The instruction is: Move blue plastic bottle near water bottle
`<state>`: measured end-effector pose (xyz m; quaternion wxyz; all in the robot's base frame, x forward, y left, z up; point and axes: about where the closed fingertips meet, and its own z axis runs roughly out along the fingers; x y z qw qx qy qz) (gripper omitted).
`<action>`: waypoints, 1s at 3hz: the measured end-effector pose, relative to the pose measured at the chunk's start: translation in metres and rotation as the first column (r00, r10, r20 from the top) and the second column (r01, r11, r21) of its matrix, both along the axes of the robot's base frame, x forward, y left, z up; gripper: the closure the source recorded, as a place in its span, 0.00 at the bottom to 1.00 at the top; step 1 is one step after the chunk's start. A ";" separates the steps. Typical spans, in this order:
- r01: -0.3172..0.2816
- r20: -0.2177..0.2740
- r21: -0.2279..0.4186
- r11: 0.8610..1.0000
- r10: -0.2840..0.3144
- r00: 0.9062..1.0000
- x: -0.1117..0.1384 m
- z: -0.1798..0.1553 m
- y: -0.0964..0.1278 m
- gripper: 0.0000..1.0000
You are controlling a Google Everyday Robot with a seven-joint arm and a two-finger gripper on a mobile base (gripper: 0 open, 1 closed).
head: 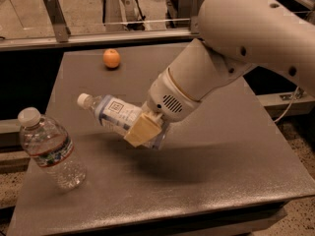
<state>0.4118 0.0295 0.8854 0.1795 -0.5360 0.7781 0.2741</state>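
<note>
The gripper (143, 131) hangs over the middle of the grey table (221, 166), clamped across the lower body of the blue plastic bottle (112, 113). One tan finger pad (140, 129) lies flat against the bottle's near side, and the other finger is hidden behind it. The bottle is clear of the tabletop and tilted close to lying down. Its small white cap (83, 100) points away from the gripper, to the left and slightly up, and its white-and-blue label with the little square mark faces the camera. A soft shadow (162, 159) sits on the table just beneath and to the right of the gripper. The water bottle (49, 149) stands down and to the left of the gripper, near the table's front left corner, leaning a little, with a red-banded label round its middle. There is a clear gap between it and the held bottle, whose cap end comes nearest. An orange (111, 58) rests well beyond the gripper, up and to the left, toward the table's far edge. The thick white arm (236, 48) runs up and to the right from the gripper. Past the far edge a metal rail (98, 31) runs across.
</note>
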 end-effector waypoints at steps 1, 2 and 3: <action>-0.009 -0.013 0.011 1.000 0.009 1.000 -0.002 -0.006 0.015 1.00; -0.021 -0.026 0.015 1.000 0.021 0.999 -0.006 -0.010 0.023 1.00; -0.048 -0.064 0.004 0.999 0.048 0.997 -0.007 -0.017 0.028 0.82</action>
